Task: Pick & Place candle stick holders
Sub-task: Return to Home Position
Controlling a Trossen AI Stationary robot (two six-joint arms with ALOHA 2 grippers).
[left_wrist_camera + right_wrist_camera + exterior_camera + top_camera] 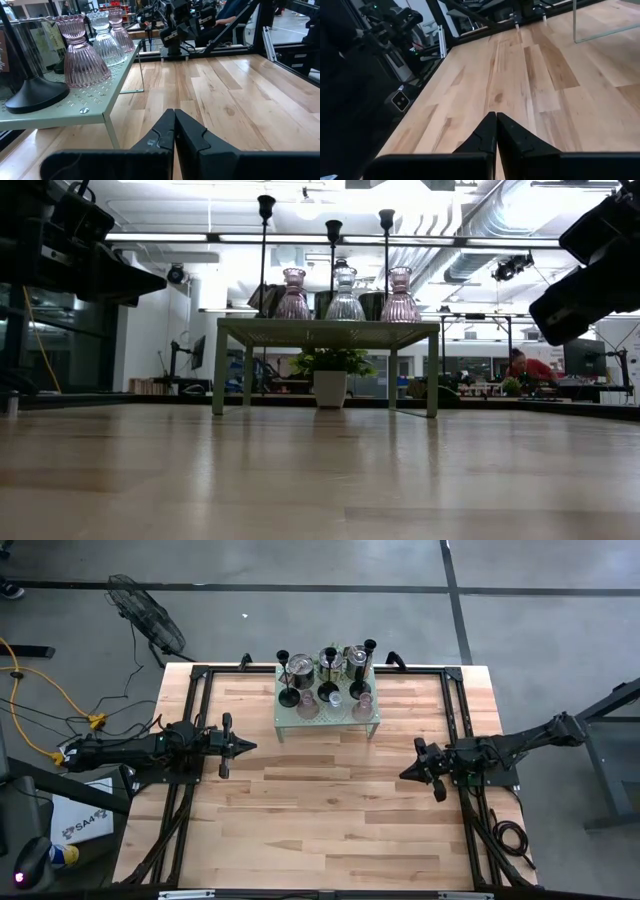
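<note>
Though pinched, end effectors (250, 747) (404, 773) well apart

Left arm (130, 748) matte black and chunky, right arm (530, 740) the same dark build, left gripper (174, 114) black angular wedge fingers, right gripper (496, 117) matching, both tapering to fine points

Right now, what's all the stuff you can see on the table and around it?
Rack: one, pale green, far middle of the table.
Black candle holders: three, tall, on the rack.
Silver cups: three, shiny, between the black ones.
Glass holders: two pink, one clear between them, rack's front.
Plant: one, green, white pot, behind the rack.
Fan: one, black, on the floor.
Left gripper: one, dark, shut, left side.
Right gripper: one, dark, shut, right side.
</note>
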